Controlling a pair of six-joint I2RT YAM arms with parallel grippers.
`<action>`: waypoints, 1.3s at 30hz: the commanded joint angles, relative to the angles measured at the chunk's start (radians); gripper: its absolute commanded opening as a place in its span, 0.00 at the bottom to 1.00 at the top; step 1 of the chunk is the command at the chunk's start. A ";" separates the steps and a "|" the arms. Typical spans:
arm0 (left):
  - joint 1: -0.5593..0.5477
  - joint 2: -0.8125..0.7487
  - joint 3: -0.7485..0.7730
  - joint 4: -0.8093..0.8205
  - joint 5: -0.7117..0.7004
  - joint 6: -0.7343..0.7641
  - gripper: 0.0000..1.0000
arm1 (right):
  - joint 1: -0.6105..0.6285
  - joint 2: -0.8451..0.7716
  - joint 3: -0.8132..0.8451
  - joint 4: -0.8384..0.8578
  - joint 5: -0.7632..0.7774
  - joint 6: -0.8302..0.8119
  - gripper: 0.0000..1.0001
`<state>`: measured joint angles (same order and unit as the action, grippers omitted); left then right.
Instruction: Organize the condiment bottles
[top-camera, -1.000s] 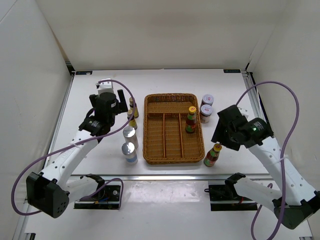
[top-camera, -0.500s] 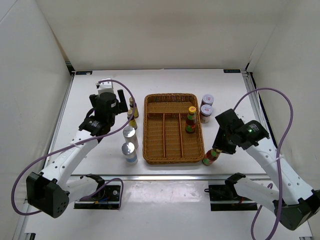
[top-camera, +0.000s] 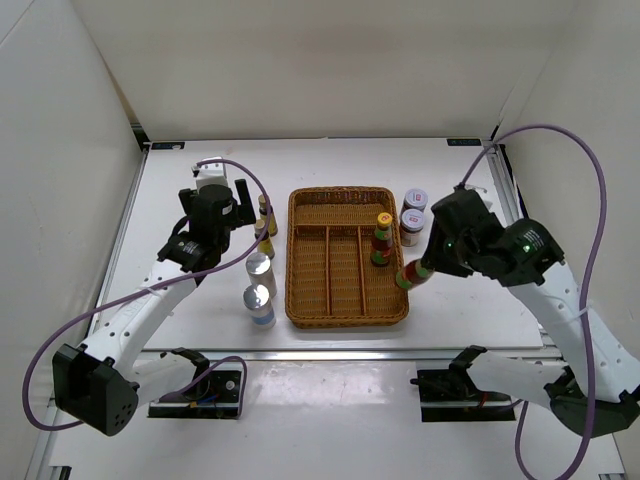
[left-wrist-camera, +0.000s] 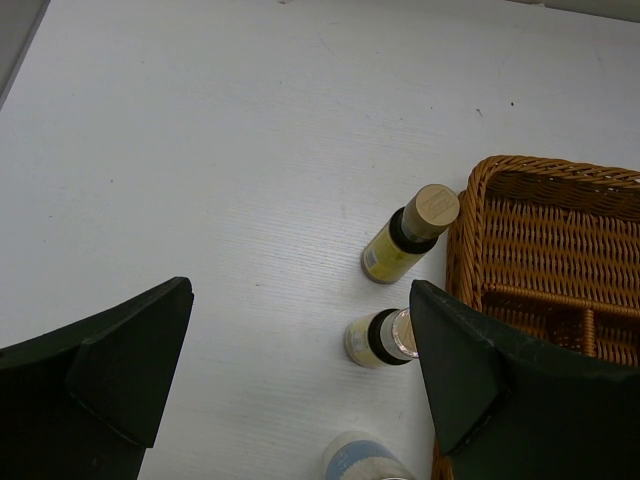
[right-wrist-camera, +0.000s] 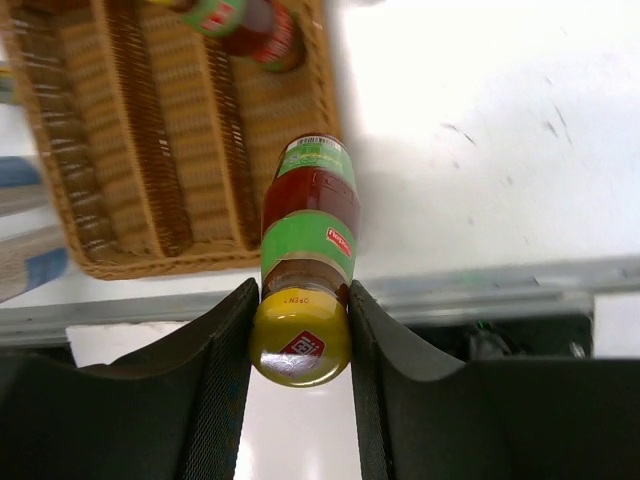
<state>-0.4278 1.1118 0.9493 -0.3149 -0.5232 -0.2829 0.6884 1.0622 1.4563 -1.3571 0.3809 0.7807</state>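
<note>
One red yellow-capped sauce bottle (top-camera: 413, 273), tilted at the right rim of the brown wicker tray (top-camera: 340, 190), right of frame centre, is clenched by the right gripper (right-wrist-camera: 300, 315). The left gripper (left-wrist-camera: 300, 345) stands released, left of centre.

Your right gripper (top-camera: 432, 262) is clamping a tilted sauce bottle (top-camera: 415, 273) just beside the tray's (top-camera: 345, 192) right rim. A second sauce bottle (top-camera: 382, 240) is standing in the tray's right compartment. Two jars (top-camera: 414, 201) are sitting just right of its far corner. Your left gripper (top-camera: 241, 200) is hovering left of the tray.
</note>
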 joint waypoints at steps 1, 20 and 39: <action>0.000 -0.004 0.028 -0.007 0.009 -0.009 1.00 | 0.049 0.024 0.061 0.117 0.044 -0.034 0.00; 0.000 0.014 0.026 -0.018 -0.017 0.010 1.00 | 0.079 0.216 -0.135 0.366 -0.022 -0.074 0.02; 0.000 0.010 0.036 -0.018 -0.008 0.001 1.00 | 0.079 0.131 0.076 0.254 0.156 -0.129 1.00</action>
<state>-0.4278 1.1481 0.9504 -0.3359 -0.5312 -0.2787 0.7616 1.2503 1.4509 -1.0729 0.4225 0.6945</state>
